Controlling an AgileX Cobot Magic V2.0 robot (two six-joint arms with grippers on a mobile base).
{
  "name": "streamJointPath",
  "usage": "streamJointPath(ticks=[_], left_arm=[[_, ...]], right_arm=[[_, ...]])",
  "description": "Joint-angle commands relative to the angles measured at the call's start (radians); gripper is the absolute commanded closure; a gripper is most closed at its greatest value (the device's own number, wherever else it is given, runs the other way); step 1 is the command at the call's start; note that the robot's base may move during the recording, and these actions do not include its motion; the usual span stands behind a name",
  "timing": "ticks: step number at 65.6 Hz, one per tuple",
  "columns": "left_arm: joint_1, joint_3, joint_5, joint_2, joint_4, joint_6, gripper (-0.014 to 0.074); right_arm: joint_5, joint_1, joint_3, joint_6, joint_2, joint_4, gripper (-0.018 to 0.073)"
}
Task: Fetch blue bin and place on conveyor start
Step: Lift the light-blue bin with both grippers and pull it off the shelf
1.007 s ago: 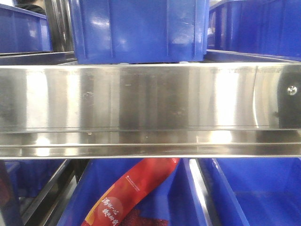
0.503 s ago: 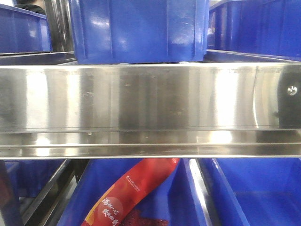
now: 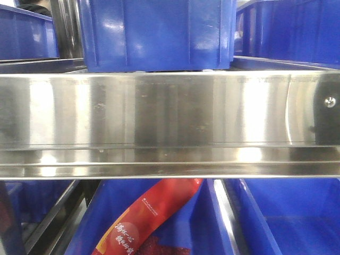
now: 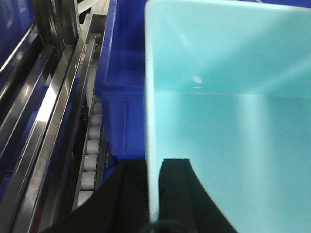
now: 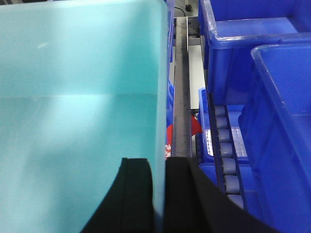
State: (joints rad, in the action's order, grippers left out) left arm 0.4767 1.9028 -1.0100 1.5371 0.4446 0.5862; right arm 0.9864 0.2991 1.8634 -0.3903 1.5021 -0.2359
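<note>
Nothing moved since second ago: shiny stainless-steel shelf rail (image 3: 170, 117) static. Left gripper (image 4: 153, 162), right gripper (image 5: 158, 160) clamp opposite walls of pale cyan plastic rectangular bin (image 4: 233, 145); withdrawal likely pending.

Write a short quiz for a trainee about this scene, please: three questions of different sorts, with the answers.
1. True or false: the left gripper has one finger inside the blue bin and one outside its wall.
2. In the front view, what lies in the dark blue crate below the steel shelf rail? A) a red packet B) a green bottle C) a white cup
3. Complete: in the right wrist view, the right gripper clamps the wall of the ____.
Key: 1 true; 2 A; 3 blue bin.
</note>
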Motion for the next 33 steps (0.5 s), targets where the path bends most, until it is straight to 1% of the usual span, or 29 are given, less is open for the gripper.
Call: streamJointPath(ticks=[1,33], left_arm=[[0.000,0.014,0.006,-0.015,0.059,-0.009,0.0707],[0.000,0.014,0.006,-0.015,0.059,-0.009,0.0707]], right_arm=[[-0.015,-0.007,0.011,0.010,-0.012,-0.059,0.0717],[-0.022,-0.007,0.011,0.010,-0.012,-0.059,0.0717]])
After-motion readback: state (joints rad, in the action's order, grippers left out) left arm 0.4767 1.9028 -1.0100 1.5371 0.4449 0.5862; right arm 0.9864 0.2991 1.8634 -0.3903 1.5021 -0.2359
